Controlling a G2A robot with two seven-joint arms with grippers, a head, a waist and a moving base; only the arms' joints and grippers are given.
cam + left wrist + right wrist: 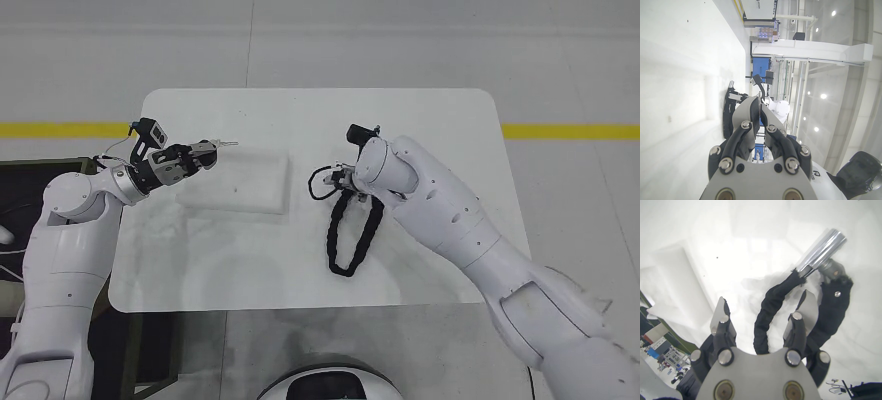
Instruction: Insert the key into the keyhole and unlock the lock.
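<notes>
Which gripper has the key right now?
The left gripper, shut on the thin metal key; the right gripper is open, over the black cable lock.

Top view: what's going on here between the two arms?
The left tool is shut on the key, held near the white foam pad, well apart from the black cable lock. The right tool is open over that lock, one strand lying between its fingers. The key is not yet inserted.
</notes>
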